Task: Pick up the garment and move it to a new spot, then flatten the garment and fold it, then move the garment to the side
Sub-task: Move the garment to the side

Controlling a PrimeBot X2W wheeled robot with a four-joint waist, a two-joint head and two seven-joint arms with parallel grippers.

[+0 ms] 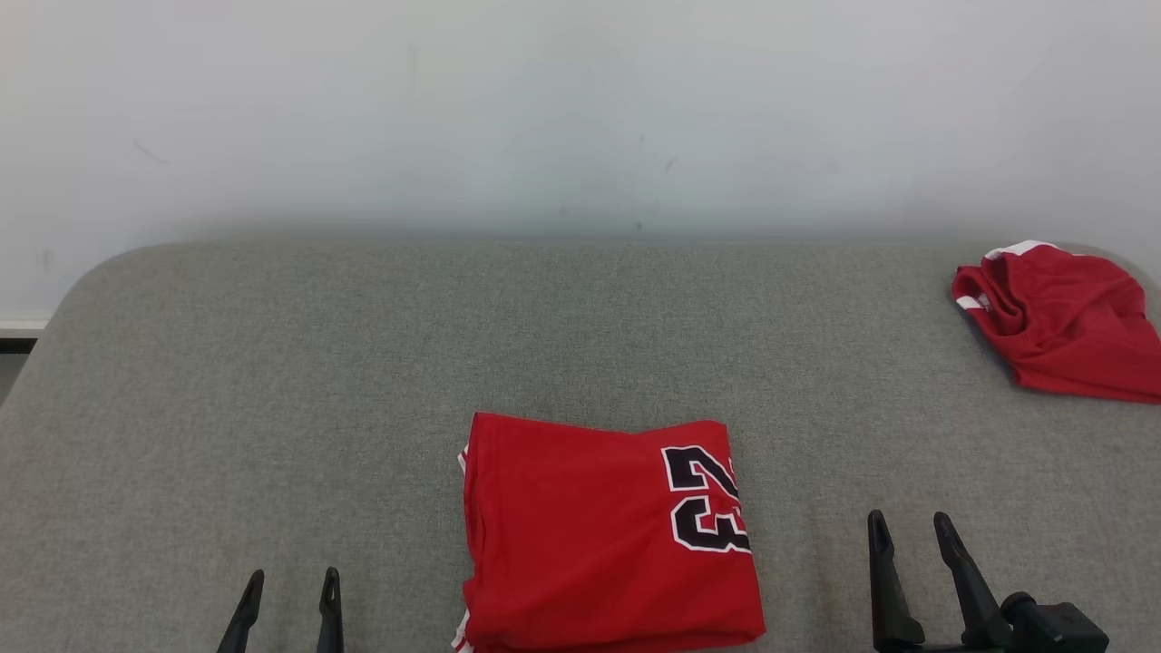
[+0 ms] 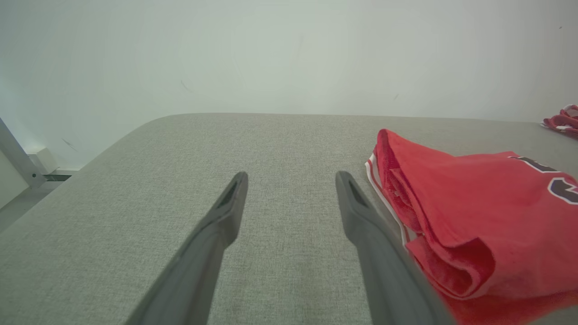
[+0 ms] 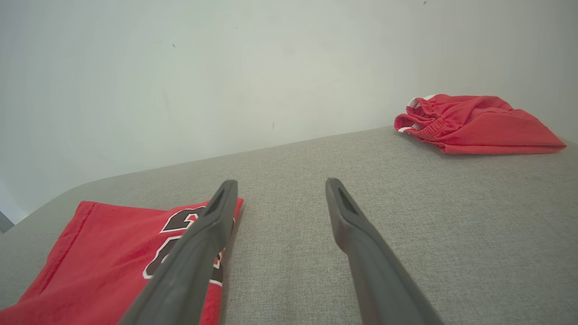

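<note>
The folded red jersey (image 1: 599, 535) lies at lower centre on the grey desk (image 1: 363, 363), between the left pincer (image 1: 294, 575) and right pincer (image 1: 909, 517), both wide and empty. It looks soft, light and limp, so its layers may slip: pinch all plies at opposite side edges.

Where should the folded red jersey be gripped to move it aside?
Take the folded jersey by both side edges: left hand from the left, where layers stack, right hand beside the number. That probably keeps the fold.
</note>
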